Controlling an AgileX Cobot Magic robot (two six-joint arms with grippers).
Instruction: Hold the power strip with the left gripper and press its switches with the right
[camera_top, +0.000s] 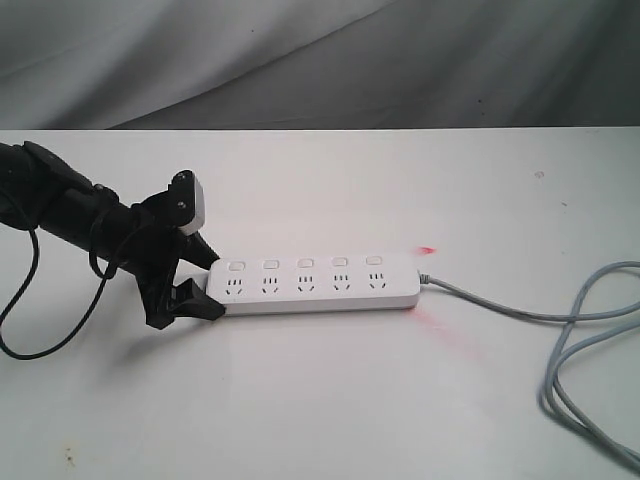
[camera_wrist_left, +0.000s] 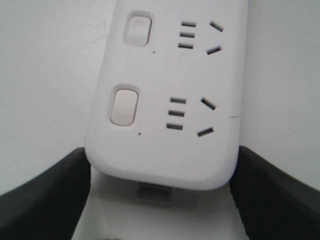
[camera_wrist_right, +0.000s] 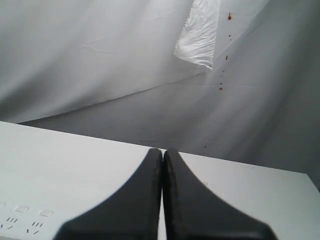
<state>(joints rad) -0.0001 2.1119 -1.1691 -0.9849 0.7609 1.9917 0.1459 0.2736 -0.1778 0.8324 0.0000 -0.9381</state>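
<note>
The white power strip (camera_top: 315, 284) lies flat on the table with its five switches (camera_top: 305, 263) in a row along the far side. Its grey cord (camera_top: 520, 312) leaves the right end, where a red glow (camera_top: 428, 249) shows. My left gripper (camera_top: 205, 285) is shut on the strip's left end. In the left wrist view its black fingers (camera_wrist_left: 45, 200) press both sides of the power strip (camera_wrist_left: 165, 100), and two switches (camera_wrist_left: 123, 106) show. My right gripper (camera_wrist_right: 162, 152) is shut on nothing, above the table. A corner of the power strip (camera_wrist_right: 22, 217) lies off to its side. The exterior view does not show the right arm.
The cord loops (camera_top: 585, 350) over the table's right side. A loose black cable (camera_top: 40, 330) hangs from the left arm at the table's left. A grey cloth backdrop (camera_top: 320, 60) stands behind the table's far edge.
</note>
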